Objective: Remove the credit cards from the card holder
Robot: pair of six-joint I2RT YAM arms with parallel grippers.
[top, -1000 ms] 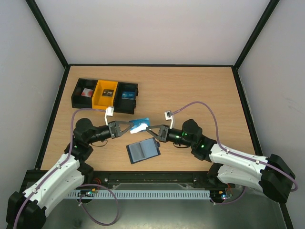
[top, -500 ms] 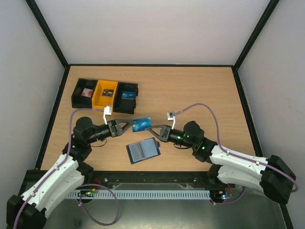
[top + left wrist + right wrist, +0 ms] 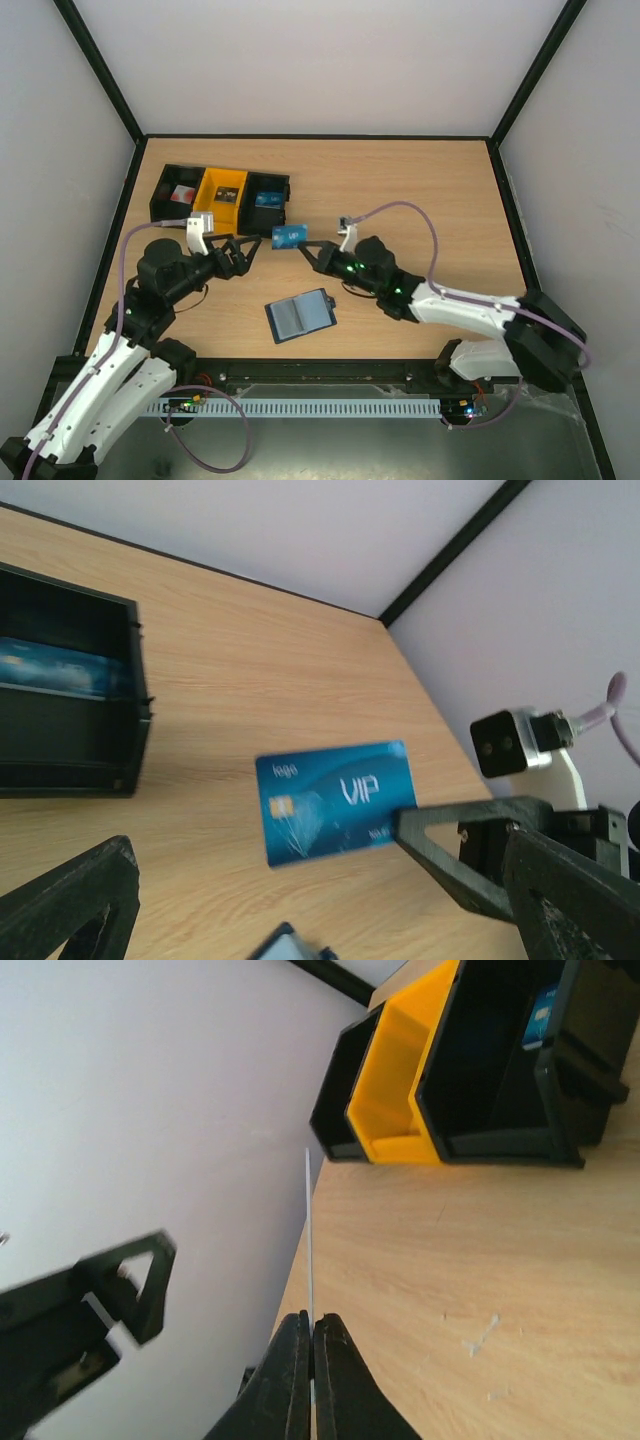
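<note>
A blue credit card (image 3: 289, 236) marked VIP hangs above the table, pinched at one end by my right gripper (image 3: 304, 247). In the right wrist view the card (image 3: 309, 1230) shows edge-on as a thin pale line between the shut jaws of that gripper (image 3: 312, 1322). My left gripper (image 3: 248, 256) stands open just left of the card, apart from it. From the left wrist the card (image 3: 335, 798) lies face-on beyond my open left gripper (image 3: 318, 880). The dark card holder (image 3: 301, 315) lies flat on the table nearer the arms, with its corner (image 3: 285, 945) showing.
Three bins stand in a row at the back left: a black bin (image 3: 175, 192), a yellow bin (image 3: 222, 195) and a second black bin (image 3: 268, 200) holding another blue card (image 3: 266, 199). That last bin (image 3: 500, 1070) is close ahead of the held card.
My left gripper has opened, let go of the blue card and drawn back to the left. My right gripper stays shut on the card and has carried it toward the bins.
</note>
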